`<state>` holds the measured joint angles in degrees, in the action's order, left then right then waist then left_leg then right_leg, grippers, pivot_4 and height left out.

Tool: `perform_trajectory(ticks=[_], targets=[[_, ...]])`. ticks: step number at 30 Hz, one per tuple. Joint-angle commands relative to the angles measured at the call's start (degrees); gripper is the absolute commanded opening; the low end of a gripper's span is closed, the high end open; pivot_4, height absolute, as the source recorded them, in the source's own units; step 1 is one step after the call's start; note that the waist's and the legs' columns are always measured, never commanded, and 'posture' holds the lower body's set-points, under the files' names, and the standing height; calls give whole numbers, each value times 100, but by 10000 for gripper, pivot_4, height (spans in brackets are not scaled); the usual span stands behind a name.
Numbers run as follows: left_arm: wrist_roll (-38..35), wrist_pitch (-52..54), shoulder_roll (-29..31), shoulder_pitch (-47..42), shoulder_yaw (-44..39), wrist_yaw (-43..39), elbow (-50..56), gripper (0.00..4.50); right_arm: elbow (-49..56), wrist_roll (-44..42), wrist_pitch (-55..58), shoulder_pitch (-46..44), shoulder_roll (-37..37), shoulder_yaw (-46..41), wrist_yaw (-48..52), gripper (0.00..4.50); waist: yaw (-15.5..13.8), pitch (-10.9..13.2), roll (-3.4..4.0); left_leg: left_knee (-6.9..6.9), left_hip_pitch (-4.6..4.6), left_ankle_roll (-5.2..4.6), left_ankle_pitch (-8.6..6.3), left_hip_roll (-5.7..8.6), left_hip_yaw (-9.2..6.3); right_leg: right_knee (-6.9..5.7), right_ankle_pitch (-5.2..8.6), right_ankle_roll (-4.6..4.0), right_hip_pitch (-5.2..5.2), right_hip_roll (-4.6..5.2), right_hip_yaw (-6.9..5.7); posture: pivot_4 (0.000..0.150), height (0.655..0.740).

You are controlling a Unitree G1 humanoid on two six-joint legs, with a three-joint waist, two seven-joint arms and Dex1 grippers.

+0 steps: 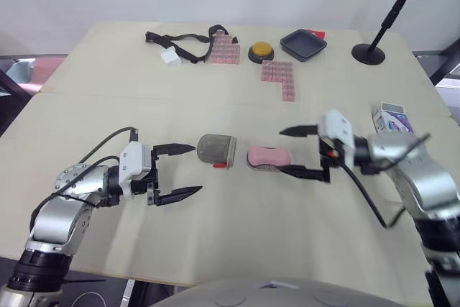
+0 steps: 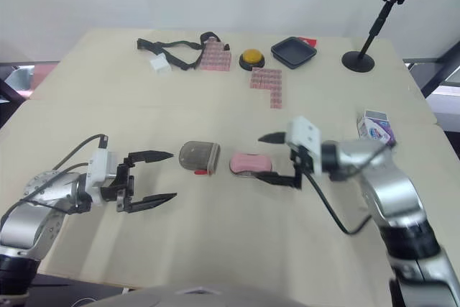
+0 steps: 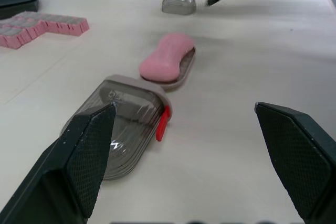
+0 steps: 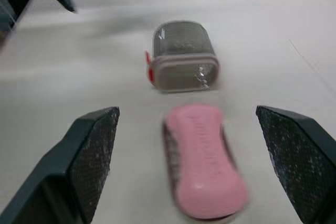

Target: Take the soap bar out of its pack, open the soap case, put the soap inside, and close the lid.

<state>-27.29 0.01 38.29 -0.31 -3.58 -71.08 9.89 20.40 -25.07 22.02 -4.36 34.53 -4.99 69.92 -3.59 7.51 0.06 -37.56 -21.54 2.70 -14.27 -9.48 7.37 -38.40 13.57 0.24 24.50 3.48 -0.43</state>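
One soap bar (image 1: 269, 156), long axis left-right.

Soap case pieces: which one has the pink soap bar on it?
The shallow beige tray nearest the right tool, under the pink soap bar; the smoky domed lid with the red latch lies empty beside it.

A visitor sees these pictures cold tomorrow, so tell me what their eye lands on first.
The pink soap lies in the middle of the table on its shallow base, with the right gripper open, a finger on either side of the soap's end. Just to its left lies the smoky lid with a red clasp, off the base, and the left gripper hangs open beside it.
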Motion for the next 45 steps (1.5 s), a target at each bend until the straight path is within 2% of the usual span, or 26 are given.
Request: perform_trajectory(ticks=[1,5,8,15,20,28,38,45], targets=[[52,-215,132,-398,21,-279,-278,45000,-289,-191,-1186,784,96,-767,394,44780,27,-3,-5,0,2,-1,0,0,3,0,0,0,0,1,4,1500,7338],[233,-385,230,-953,170,-639,-845,45000,-693,-116,-2080,1678,151,-1076,672,44780,63,-9,-9,-1,9,-3,0,0,4,-3,0,-1,-1,2,5,1500,7338],[460,-393,264,-1725,450,-946,-1493,45000,-932,-70,-2553,2080,129,-1129,673,44780,112,-10,-9,-1,10,-7,1,-1,1,-7,0,-1,0,0,4,1500,7338],[1096,-671,170,-3102,1214,-1755,-2667,45000,-916,-86,-2895,2352,108,-993,388,44780,168,-16,-11,0,7,-14,5,0,-3,-8,0,-1,0,1,-1,1500,7338],[1410,-822,39,-3662,1615,-2077,-3301,45000,-835,-110,-2945,2425,145,-934,224,44780,162,-18,-11,0,2,-15,5,2,-8,-5,0,-1,-1,5,-5,1500,7338],[1815,-1273,-221,-3881,1859,-1851,-3868,45000,-700,-124,-2941,2507,194,-902,62,44780,150,-18,-12,0,-2,-16,5,2,-10,-4,0,-2,-1,6,-8,1500,7338],[2045,-1207,-505,-3720,1783,-1231,-3879,45000,-593,-139,-2868,2477,258,-869,-70,44780,117,-18,-12,0,-5,-17,5,2,-12,-3,0,-2,-1,7,-11,1500,7338],[2053,-1224,-579,-3584,1799,-1179,-3816,45000,-664,-152,-2847,2370,324,-865,-53,44780,114,-18,-12,0,-5,-17,4,2,-13,-3,0,-2,-1,7,-11,1500,7338]])
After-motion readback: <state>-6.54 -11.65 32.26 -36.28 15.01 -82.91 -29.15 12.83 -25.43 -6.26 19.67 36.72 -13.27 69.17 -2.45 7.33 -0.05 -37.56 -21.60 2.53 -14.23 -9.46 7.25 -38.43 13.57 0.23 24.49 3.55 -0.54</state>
